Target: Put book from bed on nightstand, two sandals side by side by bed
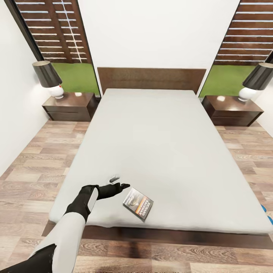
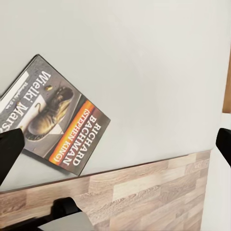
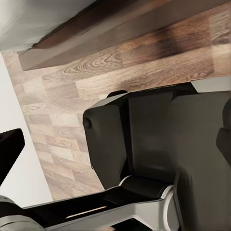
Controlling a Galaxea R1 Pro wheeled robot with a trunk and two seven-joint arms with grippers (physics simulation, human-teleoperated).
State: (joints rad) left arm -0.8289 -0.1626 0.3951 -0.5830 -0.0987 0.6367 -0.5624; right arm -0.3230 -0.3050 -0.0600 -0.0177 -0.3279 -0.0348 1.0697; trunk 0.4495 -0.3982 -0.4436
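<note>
Left tool (image 1: 122, 186) hovers open over bed (image 1: 159, 151), beside book (image 1: 138, 203).

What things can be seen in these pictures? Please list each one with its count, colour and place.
bed: one, pale grey mattress on a dark brown frame, middle of the room, flat brown headboard against the white wall.
book: one, dark cover with an orange band, lying flat on the mattress near the foot edge.
nightstands: two, dark brown, one on each side of the headboard.
lamps: two, black shade on a white base, one on each nightstand.
sandals: blue, on the floor at the picture's right edge, count unclear.
floor: light wood planks.
left gripper: black, open, above the mattress beside the book.
</note>
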